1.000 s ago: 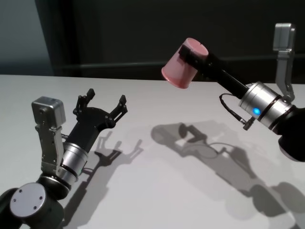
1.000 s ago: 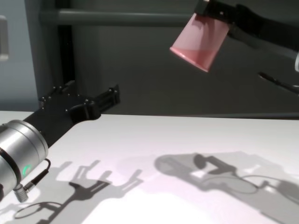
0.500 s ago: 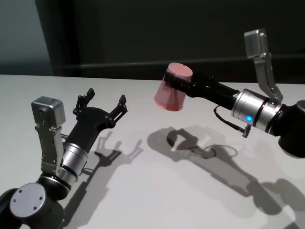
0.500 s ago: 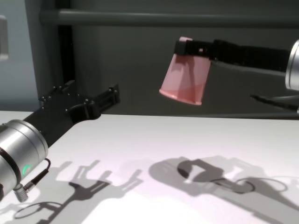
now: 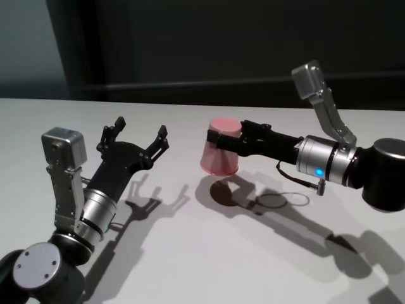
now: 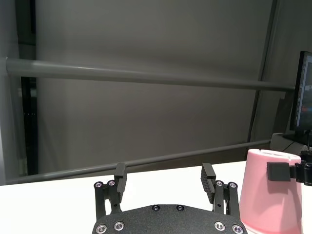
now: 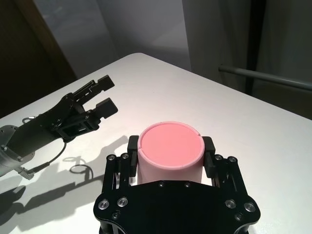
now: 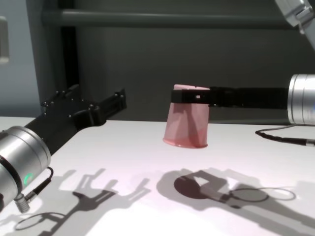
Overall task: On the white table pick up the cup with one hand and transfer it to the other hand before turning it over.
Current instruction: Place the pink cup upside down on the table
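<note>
- Right gripper (image 5: 221,136) fingers clamp the cup (image 5: 219,154) near its base, upside down, rim just above the white table (image 5: 209,253).
- Right arm reaches in level.
- Left gripper (image 5: 140,137) fingers spread wide, empty, angled upward beside the cup.

Surface: white table (image 5: 190,253), matte, plain, spanning whole view.
Lying on it: only shadows showing; cup (image 5: 219,152) hanging above, not touching.

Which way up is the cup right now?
Upside down. The cup has its flat base on top and wider rim facing down, just above the white table, clamped near the base by the right gripper.
</note>
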`<act>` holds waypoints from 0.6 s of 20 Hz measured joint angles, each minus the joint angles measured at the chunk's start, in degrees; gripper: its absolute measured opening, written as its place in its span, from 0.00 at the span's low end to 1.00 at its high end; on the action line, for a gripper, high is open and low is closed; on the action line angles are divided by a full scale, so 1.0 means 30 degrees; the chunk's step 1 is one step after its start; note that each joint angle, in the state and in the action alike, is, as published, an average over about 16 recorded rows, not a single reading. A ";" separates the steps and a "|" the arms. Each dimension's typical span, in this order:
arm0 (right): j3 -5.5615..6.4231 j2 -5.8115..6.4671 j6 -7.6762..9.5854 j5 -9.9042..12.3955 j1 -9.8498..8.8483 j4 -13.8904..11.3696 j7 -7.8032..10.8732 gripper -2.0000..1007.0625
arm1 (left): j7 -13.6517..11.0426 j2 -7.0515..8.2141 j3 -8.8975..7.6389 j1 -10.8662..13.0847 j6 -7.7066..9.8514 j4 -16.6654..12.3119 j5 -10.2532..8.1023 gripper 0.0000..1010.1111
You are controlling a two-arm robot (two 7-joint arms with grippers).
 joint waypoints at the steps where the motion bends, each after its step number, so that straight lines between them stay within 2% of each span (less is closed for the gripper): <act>1: -0.0084 -0.0021 0.0016 -0.0143 0.0041 0.0142 0.0115 0.74 | 0.0000 0.0000 0.0000 0.0000 0.0000 0.0000 0.0000 0.99; 12: -0.0540 -0.0231 -0.0455 -0.1455 0.0199 0.1323 0.1194 0.74 | 0.0000 0.0000 0.0000 0.0000 0.0001 0.0000 0.0002 0.99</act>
